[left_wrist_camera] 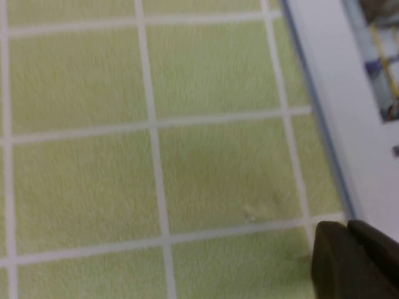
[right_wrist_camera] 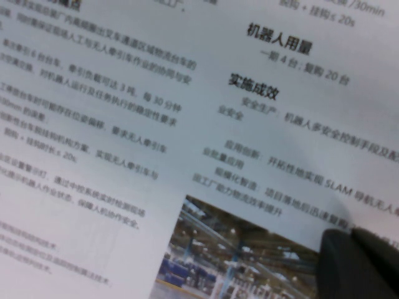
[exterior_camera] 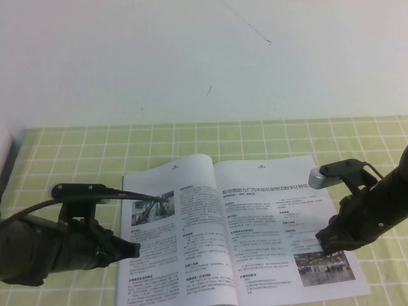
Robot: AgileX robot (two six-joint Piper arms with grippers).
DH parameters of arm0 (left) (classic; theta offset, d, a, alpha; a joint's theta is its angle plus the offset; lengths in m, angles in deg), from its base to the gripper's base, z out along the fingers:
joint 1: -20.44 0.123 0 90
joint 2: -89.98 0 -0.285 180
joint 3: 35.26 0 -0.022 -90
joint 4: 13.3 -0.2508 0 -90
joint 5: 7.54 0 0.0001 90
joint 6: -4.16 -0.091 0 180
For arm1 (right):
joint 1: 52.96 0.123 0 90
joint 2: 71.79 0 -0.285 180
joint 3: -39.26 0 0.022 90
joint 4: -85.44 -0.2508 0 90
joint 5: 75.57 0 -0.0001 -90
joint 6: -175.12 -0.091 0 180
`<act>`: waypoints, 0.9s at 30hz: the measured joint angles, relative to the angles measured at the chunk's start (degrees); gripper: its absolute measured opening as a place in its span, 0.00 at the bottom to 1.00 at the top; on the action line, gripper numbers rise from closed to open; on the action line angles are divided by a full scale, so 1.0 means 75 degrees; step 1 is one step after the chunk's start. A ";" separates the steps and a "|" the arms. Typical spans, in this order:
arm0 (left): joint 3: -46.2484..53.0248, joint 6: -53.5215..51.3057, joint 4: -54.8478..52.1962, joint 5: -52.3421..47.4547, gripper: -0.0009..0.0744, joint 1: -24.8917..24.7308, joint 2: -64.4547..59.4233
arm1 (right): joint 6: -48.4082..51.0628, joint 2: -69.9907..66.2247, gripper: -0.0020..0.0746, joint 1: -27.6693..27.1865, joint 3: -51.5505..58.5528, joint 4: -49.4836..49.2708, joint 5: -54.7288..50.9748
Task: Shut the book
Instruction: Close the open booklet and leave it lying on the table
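Left gripper [exterior_camera: 131, 248]: fingers [left_wrist_camera: 349, 265] pressed together, no gap between the dark pads, nothing held. The tip sits low at the outer edge of the left page, over the green checked tablecloth [exterior_camera: 191, 137]. Right gripper [exterior_camera: 324, 241]: fingers [right_wrist_camera: 358, 265] likewise closed and empty, over the outer part of the right page, just above a factory photo [exterior_camera: 322, 268]. Whether either tip touches the paper: cannot tell.

Book [exterior_camera: 210, 229]: lies open and face up on the near middle of the table, between the two arms, with its spine running away from the robot and slightly skewed. The pages are white and carry dense columns of Chinese print. A small photo [exterior_camera: 153, 207] sits high on the left page. The sheets rise a little toward the spine.

Hidden or cut off: the near edge of the left page runs out of the high view. The left arm covers part of that page's outer margin, and the right arm covers a stretch of the right page's outer edge. A pale object at the far left border [exterior_camera: 3, 153] is cropped and cannot be identified.

View differences: the high view alone shows both arms, the whole spread and the white wall [exterior_camera: 191, 51], but its print is too fine to read. The right wrist view fills with the page [right_wrist_camera: 156, 124], with bold headings legible and a corner of the photo [right_wrist_camera: 237, 255] showing blue machinery. The left wrist view shows mostly cloth [left_wrist_camera: 206, 174], with only the book's edge [left_wrist_camera: 355, 93] along one side.
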 joint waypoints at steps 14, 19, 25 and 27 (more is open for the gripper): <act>-0.0477 0.0000 0.0545 -0.2187 0.01 -0.0014 -0.0487 | -0.0014 0.0000 0.02 0.0000 0.0000 -0.0117 0.0000; -0.0772 0.0000 0.1103 -0.3236 0.01 -0.0058 -0.0517 | -0.0025 -0.0007 0.02 0.0000 0.0000 -0.0211 0.0000; -0.0936 -0.0647 0.1880 -0.3606 0.01 -0.0432 -0.0668 | -0.0011 -0.0077 0.02 0.0000 -0.0013 -0.0556 0.0000; -0.0988 -0.0767 0.1897 -0.3329 0.01 -0.0533 -0.0632 | 0.0005 -0.0083 0.02 0.0000 -0.0013 -0.0586 0.0000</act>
